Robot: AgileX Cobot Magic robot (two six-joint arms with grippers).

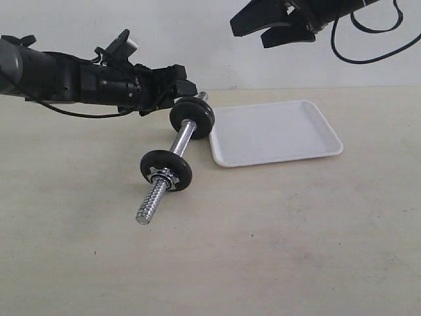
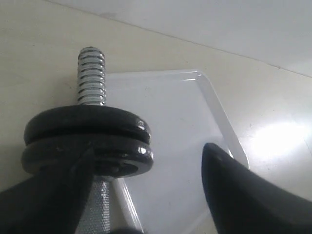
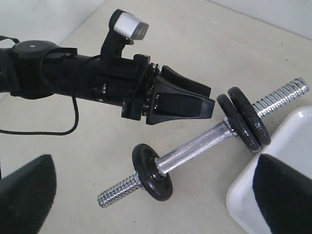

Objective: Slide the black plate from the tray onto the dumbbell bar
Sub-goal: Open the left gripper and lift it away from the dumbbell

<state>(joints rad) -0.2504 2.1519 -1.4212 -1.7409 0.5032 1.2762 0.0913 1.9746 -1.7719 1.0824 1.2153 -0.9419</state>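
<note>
The dumbbell bar (image 1: 176, 150) lies on the table, slanting away from its near threaded end. Two black plates (image 1: 192, 118) sit side by side on its far end, against the tray's left rim; a third (image 1: 166, 170) sits near the front end behind a silver nut. The white tray (image 1: 276, 131) holds nothing. My left gripper (image 1: 181, 85) is open just above and beside the far pair of plates (image 2: 87, 141). One finger (image 2: 44, 204) overlaps the plates and bar, the other (image 2: 243, 195) hangs over the tray (image 2: 170, 122). My right gripper (image 1: 279, 26) hangs open high above the tray.
The right wrist view shows the left arm (image 3: 73, 78) reaching over the table toward the bar (image 3: 195, 146), with the tray's corner (image 3: 243, 204) beside the far plates (image 3: 248, 119). A black cable (image 1: 368, 39) loops under the right arm.
</note>
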